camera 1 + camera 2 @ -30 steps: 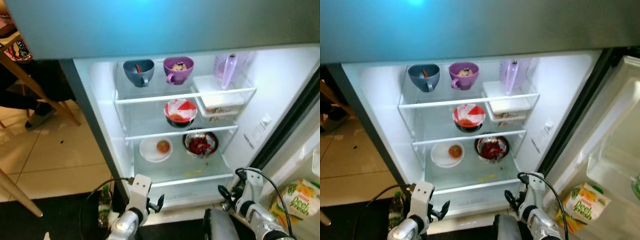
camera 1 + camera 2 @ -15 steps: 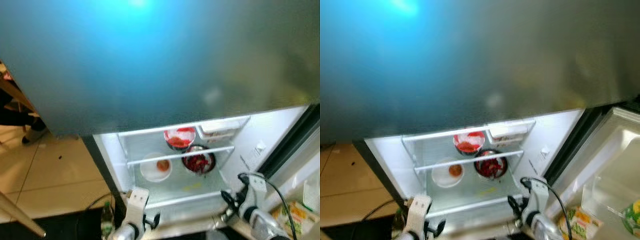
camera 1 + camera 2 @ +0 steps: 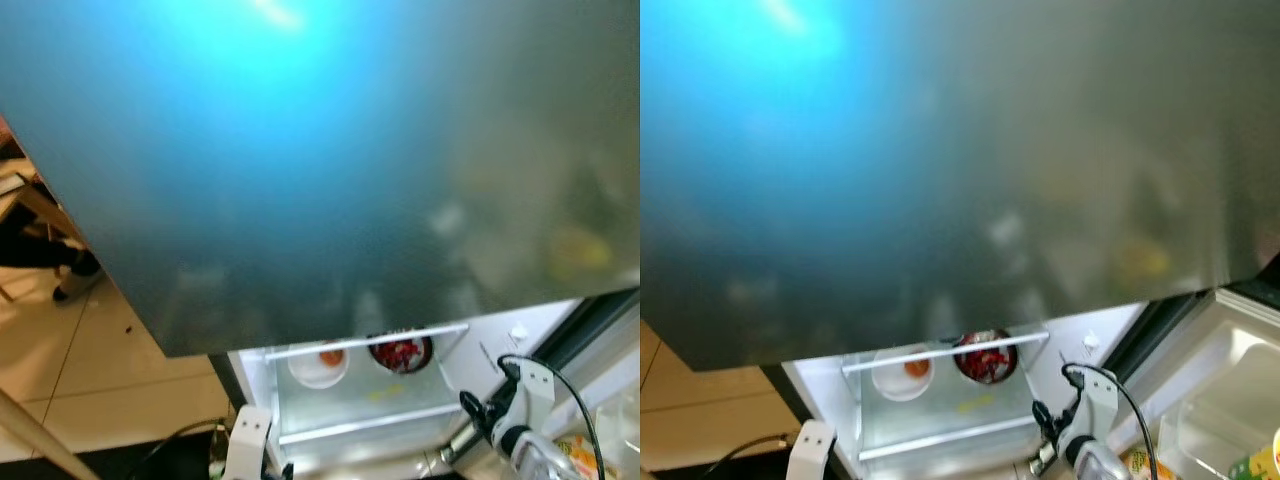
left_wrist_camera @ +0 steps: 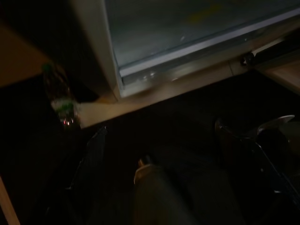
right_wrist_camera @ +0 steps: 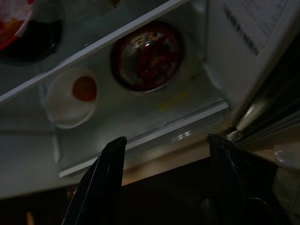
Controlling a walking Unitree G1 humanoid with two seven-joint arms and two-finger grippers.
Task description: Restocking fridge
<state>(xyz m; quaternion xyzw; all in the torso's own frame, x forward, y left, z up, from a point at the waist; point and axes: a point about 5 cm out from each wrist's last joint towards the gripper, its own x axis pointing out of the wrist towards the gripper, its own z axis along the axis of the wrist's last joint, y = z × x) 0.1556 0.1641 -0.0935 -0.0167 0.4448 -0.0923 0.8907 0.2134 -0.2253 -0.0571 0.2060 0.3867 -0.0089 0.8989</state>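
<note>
Left eye view: most of the frame is the blurred grey-blue upper door of the fridge (image 3: 330,170), so the head camera is very close to it. Below it the open lower compartment shows a glass shelf (image 3: 365,345) with a white plate (image 3: 318,365) carrying an orange-red item and a steel bowl (image 3: 401,353) of red food just beside it.

Right claw (image 5: 164,183) hangs low in front of the compartment's bottom edge, fingers spread, holding nothing. In its wrist view the bowl and plate sit beyond the fingers, and another red-and-white bowl (image 5: 18,18) sits on the shelf above.

Left claw (image 4: 159,159) is down by the dark floor at the fridge base, fingers spread apart, empty. A small green-topped bottle (image 4: 61,98) stands on the floor beside the fridge's left corner. A carton (image 3: 1255,465) shows in the door bin at far right.

No item to stock is held in either claw.

Risks, judged: the door blocks most of the head's view, so any reach is half blind. The right claw could knock the shelf edge or bowl, and the left arm or a foot could tip the bottle.
</note>
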